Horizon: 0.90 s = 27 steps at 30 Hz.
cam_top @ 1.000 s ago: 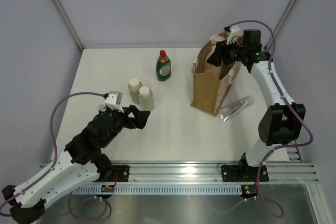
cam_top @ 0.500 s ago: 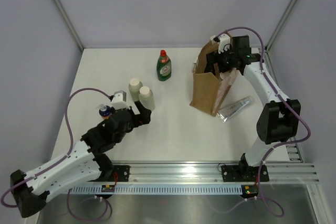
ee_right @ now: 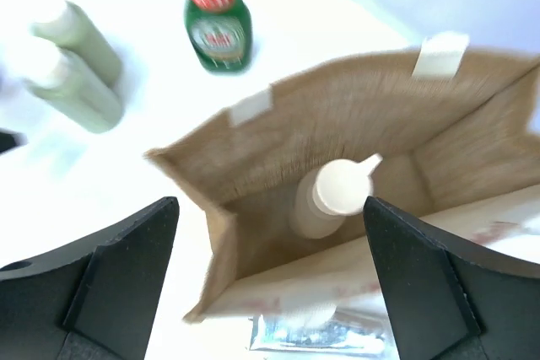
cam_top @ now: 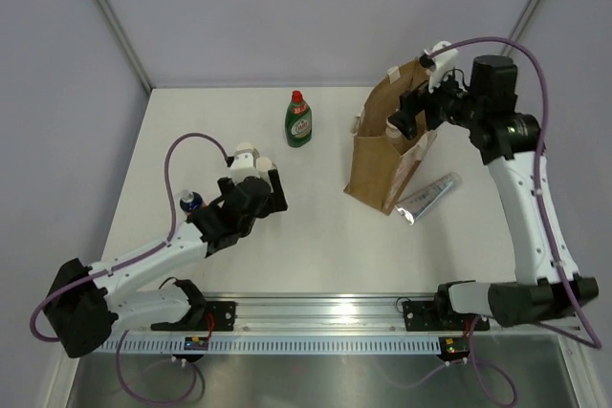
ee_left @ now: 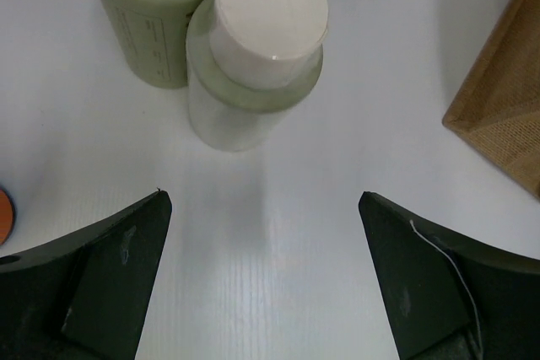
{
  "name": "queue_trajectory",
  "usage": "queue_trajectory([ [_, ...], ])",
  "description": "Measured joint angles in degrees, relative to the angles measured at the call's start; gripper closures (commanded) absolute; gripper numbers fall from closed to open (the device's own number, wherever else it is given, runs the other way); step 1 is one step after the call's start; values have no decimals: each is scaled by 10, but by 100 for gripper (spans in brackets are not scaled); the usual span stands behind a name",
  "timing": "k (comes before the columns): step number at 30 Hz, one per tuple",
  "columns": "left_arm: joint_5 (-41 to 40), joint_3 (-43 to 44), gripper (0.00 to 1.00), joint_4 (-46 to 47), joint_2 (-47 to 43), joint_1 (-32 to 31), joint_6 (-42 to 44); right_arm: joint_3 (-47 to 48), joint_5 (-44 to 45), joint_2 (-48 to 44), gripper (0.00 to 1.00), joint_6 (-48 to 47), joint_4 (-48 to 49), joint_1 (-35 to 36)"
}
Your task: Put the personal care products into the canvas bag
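The canvas bag [cam_top: 378, 164] stands upright at the right of the table, mouth open. A beige white-capped bottle [ee_right: 331, 196] stands inside it. My right gripper [ee_right: 270, 208] hangs open above the bag's mouth [cam_top: 406, 114], holding nothing. The silver tube [cam_top: 428, 196] lies on the table beside the bag. The dark green bottle with a red cap [cam_top: 298, 121] stands at the back centre. Two pale white-capped bottles [ee_left: 253, 48] stand together just ahead of my open left gripper [ee_left: 263, 208], untouched. A small orange item [ee_left: 3, 215] peeks in at the left wrist view's edge.
A small blue-topped item [cam_top: 191, 202] sits left of the left arm. Grey walls enclose the white table [cam_top: 316, 226] on three sides. The bag's corner [ee_left: 506, 115] shows at the right of the left wrist view.
The right gripper has opened and lifted back from the bag, leaving the beige bottle inside. The left arm has reached forward up to the two pale bottles.
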Motion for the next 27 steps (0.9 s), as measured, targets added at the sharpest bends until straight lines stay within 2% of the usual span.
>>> queue_trajectory([
  [4,1,40,1,26,72,23,26,-23,-52,-132,0,-10,-9,0],
  [8,5,60,1,37,124,50,36,-123,-135,-261,0,-16,-14,0],
  [11,5,80,2,37,158,65,39,-210,-193,-323,1,-27,-16,1],
  [17,10,123,3,53,229,79,53,-309,-254,-336,1,-37,-11,1],
  [22,12,137,7,56,269,88,61,-361,-277,-336,1,-34,21,1],
  [26,12,139,22,53,282,99,65,-383,-290,-336,1,-33,39,1],
  [27,12,140,28,53,284,100,67,-385,-293,-336,1,-33,42,1],
])
